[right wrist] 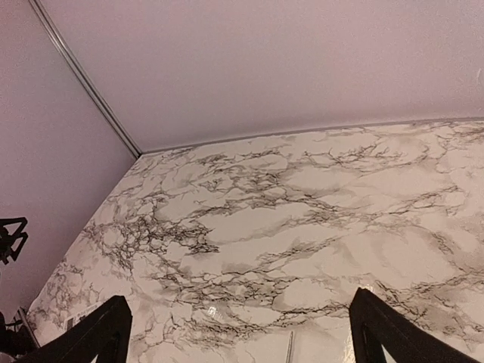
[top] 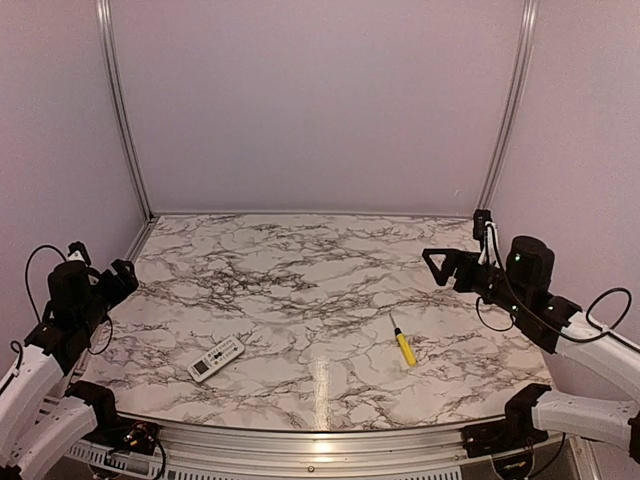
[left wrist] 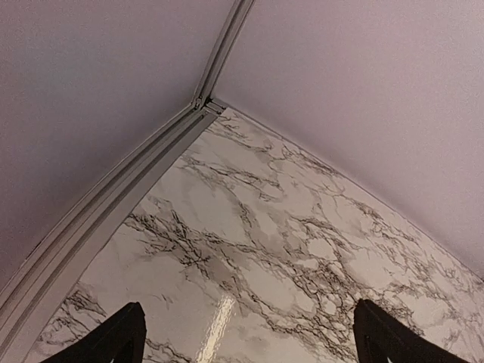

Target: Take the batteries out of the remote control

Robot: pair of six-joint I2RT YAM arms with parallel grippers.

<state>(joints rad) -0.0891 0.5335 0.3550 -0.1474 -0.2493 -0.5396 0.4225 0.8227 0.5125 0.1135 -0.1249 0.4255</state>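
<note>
The remote control (top: 216, 358) lies flat on the marble table (top: 300, 280) at the near left, white button side up and angled. The batteries are hidden. My left gripper (top: 100, 265) hovers open at the left edge, behind and to the left of the remote. In the left wrist view its gripper (left wrist: 249, 340) is spread wide over bare marble. My right gripper (top: 460, 245) hangs open above the table's right side, far from the remote. The right wrist view shows the gripper (right wrist: 242, 336) wide apart with nothing between the fingers.
A yellow-handled screwdriver (top: 404, 346) lies on the near right of the table, its metal tip (right wrist: 289, 346) showing low in the right wrist view. Pale walls with aluminium corner posts (top: 122, 110) enclose the table on three sides.
</note>
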